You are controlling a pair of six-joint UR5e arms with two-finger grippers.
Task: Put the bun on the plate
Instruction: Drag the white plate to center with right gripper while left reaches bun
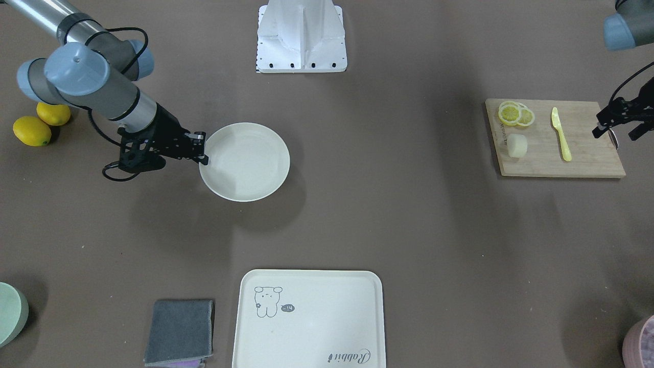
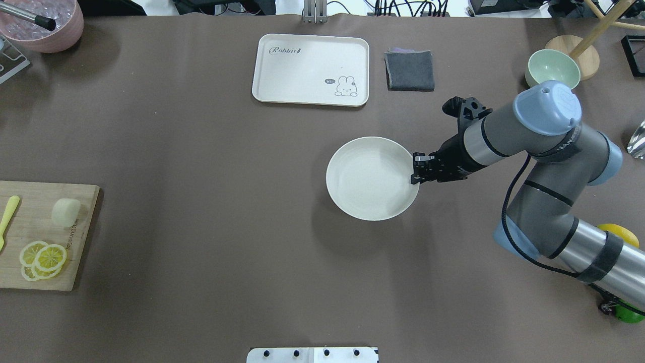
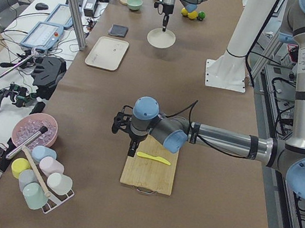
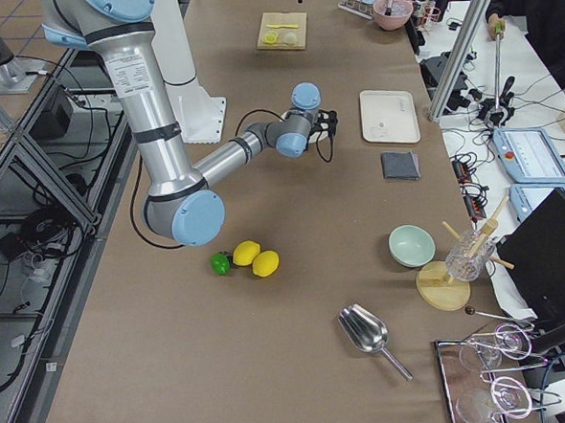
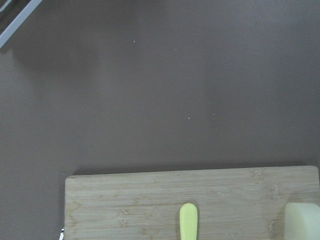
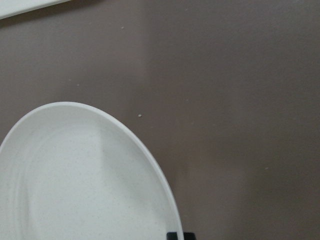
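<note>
The bun (image 1: 516,145) is a small cream block lying on the wooden cutting board (image 1: 557,153), beside the lemon slices. It also shows on the board from overhead (image 2: 65,212) and at the lower right of the left wrist view (image 5: 302,222). The round cream plate (image 1: 245,163) is held empty above the table near the middle. My right gripper (image 1: 203,151) points down at the plate's rim (image 2: 410,174) and is shut on it; its fingertips (image 6: 175,235) meet at that rim. My left gripper (image 1: 617,135) hangs open over the board's far end, apart from the bun.
Lemon slices (image 1: 516,113) and a yellow knife (image 1: 561,134) share the board. A bear tray (image 1: 311,317) and a grey cloth (image 1: 179,332) lie at the operators' side. Two lemons (image 1: 31,130) sit behind the right arm. A green bowl (image 2: 553,68) stands far right.
</note>
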